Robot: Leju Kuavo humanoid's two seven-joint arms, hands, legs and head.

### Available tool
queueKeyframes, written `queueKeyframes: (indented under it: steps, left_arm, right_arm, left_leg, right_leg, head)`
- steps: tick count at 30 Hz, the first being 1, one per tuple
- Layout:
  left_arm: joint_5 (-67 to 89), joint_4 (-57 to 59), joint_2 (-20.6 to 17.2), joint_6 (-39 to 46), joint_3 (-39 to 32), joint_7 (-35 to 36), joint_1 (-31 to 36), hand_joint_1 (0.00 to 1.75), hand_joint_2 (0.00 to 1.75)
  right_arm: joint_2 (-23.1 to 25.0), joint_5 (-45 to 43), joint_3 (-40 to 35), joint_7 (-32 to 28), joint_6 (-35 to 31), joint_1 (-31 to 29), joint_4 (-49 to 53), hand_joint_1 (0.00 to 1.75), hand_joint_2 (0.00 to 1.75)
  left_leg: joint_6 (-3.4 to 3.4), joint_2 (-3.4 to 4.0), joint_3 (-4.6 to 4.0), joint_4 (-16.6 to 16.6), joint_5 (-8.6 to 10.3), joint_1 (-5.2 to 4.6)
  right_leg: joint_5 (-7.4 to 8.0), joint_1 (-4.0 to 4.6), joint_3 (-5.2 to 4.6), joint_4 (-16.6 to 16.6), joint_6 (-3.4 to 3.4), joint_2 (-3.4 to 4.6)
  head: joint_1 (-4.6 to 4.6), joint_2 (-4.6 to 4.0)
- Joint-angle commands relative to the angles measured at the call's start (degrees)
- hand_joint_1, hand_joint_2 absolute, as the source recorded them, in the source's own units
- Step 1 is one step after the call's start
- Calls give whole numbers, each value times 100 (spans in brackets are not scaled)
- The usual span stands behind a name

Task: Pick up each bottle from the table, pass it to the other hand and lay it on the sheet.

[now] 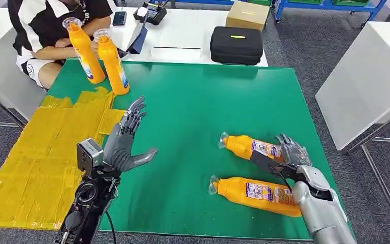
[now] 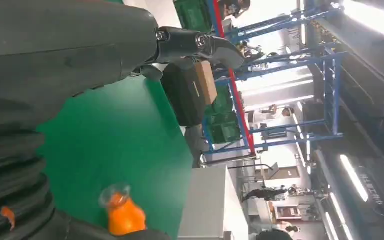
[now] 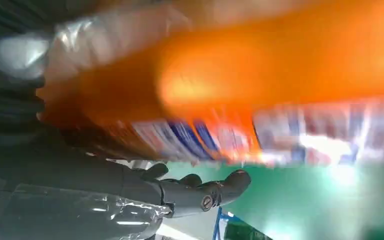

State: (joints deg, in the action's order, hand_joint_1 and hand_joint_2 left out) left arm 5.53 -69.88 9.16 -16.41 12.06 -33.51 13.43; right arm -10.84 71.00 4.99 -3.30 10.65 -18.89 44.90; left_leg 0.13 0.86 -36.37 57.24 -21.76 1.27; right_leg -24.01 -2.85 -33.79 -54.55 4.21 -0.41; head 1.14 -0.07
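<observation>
A green table (image 1: 193, 117) carries a yellow sheet (image 1: 40, 162) at 9 o'clock. The left hand (image 1: 127, 140) is raised, fingers spread, empty. At 4 o'clock the right hand (image 1: 287, 155) grips a lying orange bottle (image 1: 246, 146); another bottle (image 1: 254, 192) lies nearer. 2 upright bottles (image 1: 99, 56) stand at 11 o'clock.

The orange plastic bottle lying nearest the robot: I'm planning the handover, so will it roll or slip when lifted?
The orange plastic bottle lies on its side on the green mat, so a nudge probably rolls it. Its glossy label looks somewhat slippery. The body seems rigid enough to grip.
</observation>
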Motion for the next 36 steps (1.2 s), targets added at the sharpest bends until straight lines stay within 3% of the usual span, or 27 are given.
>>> queueKeyframes:
  steps: [1, 3, 5, 6, 8, 13, 17, 20, 24, 25, 31, 36]
  left_arm:
    - [-111, 307, -130, 163, 156, 14, 143, 0, 175]
    - [-120, 174, -160, 184, 149, 42, 29, 0, 175]
    - [-120, 148, -159, 197, 148, 59, 0, 0, 175]
    - [-119, 143, -157, 207, 146, 63, -9, 0, 175]
    - [-118, 122, -142, 231, 140, 79, -32, 0, 175]
    - [-120, -29, -138, 294, 106, 134, -140, 0, 175]
    - [-124, -57, -138, 302, 101, 139, -162, 0, 175]
    - [-191, -52, -115, 259, 106, 175, -179, 0, 175]
    - [-614, -61, -81, -107, 212, 219, -210, 0, 175]
    - [-655, -96, -96, -137, 255, 257, -222, 0, 175]
    - [-682, -107, -121, -132, 273, 365, -209, 0, 175]
    - [-1073, -268, -175, -324, 334, 757, -192, 0, 175]
  right_arm:
    - [336, 170, -135, 42, -1602, -335, -1328, 175, 175]
    - [435, 160, -52, 111, -1559, -284, -707, 175, 175]
    - [515, 137, 60, 162, -1519, -157, -213, 175, 175]
    - [582, 28, 170, 125, -1614, -111, 5, 175, 175]
    - [728, -264, 402, 51, -1693, -12, 500, 175, 175]
    - [1243, -1823, 984, -534, -2395, 210, 1870, 175, 175]
    - [1272, -1992, 949, -593, -2475, 307, 2113, 175, 175]
    - [1575, -3168, 1188, -1224, -3175, 480, 2753, 175, 175]
    - [1765, -4307, 873, -1772, -3894, 883, 3686, 175, 175]
    - [1738, -4703, 682, -2025, -3771, 976, 3854, 175, 175]
    - [1727, -4957, 515, -2256, -3783, 1034, 3943, 175, 175]
    - [1758, -5599, -379, -2713, -3416, 1290, 4248, 173, 175]
  left_leg:
    - [5, -20, 12, -7, 9, 6]
    - [0, -4, 12, -4, -2, 6]
    - [3, 10, 3, -3, -1, 1]
    - [3, 3, -7, -10, 5, -5]
    - [13, 9, -23, -3, 18, -1]
    - [12, 13, -72, 5, 26, -7]
    - [12, -1, -89, 3, 28, -3]
    - [11, -4, -98, 1, 31, -3]
    - [9, -7, -105, 5, 26, -4]
    - [9, -9, -116, 1, 33, -2]
    - [10, -2, -98, 7, 21, -1]
    - [9, -4, -117, 1, 33, -2]
  right_leg:
    - [8, 13, 16, 8, -53, -9]
    - [-3, 9, 18, 7, -15, -1]
    - [5, 6, -3, 0, -35, 17]
    - [12, -2, 61, 4, -15, 6]
    - [31, 6, 39, -7, -24, 17]
    - [35, -1, -9, -24, -9, 19]
    - [33, 2, -21, -18, -6, 5]
    - [33, 1, -27, -15, -2, -2]
    - [26, 1, -35, -23, -12, -5]
    - [33, 2, -42, -15, 0, -10]
    - [26, 4, -30, -20, -14, 2]
    - [35, 2, -46, -14, 1, -8]
  head:
    - [0, 0]
    - [2, 0]
    - [-2, 0]
    - [2, 0]
    - [2, 0]
    - [2, 0]
    - [2, 0]
    - [4, 0]
    - [2, 0]
    - [4, 0]
    - [4, 0]
    - [2, 0]
